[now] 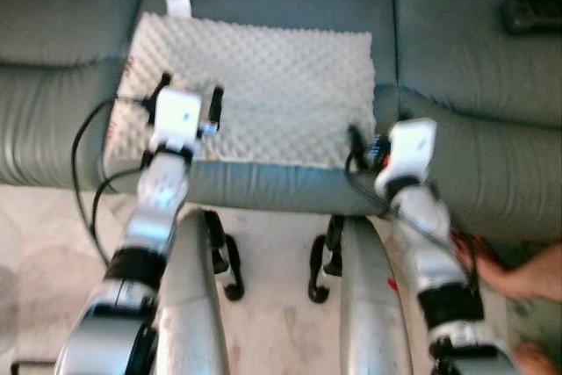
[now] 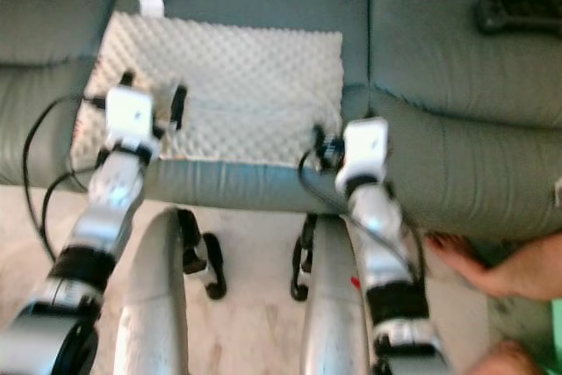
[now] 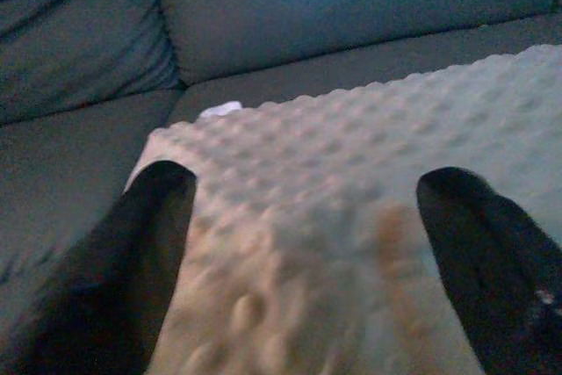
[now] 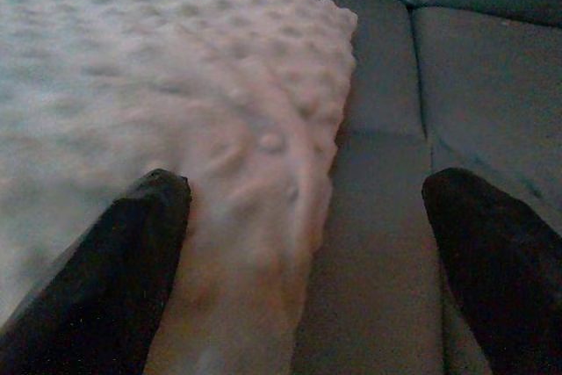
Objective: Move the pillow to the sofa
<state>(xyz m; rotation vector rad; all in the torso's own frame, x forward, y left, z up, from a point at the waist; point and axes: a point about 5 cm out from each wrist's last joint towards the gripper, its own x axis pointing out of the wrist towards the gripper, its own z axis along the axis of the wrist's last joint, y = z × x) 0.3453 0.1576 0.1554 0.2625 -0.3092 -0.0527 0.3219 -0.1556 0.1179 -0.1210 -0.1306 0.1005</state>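
Now, with the pillow (image 1: 250, 94) lying flat on the sofa (image 1: 457, 50) seat by its front edge, I'd draw the left gripper (image 3: 307, 261) and right gripper (image 4: 303, 256) straight back (jaws spread on both, nothing held) without snagging its dimpled cover.

The pillow (image 1: 255, 94) covers most of one sofa (image 1: 457, 59) seat. Right of the pillow the cushions lie open, save a dark object (image 1: 531, 13) near the backrest.
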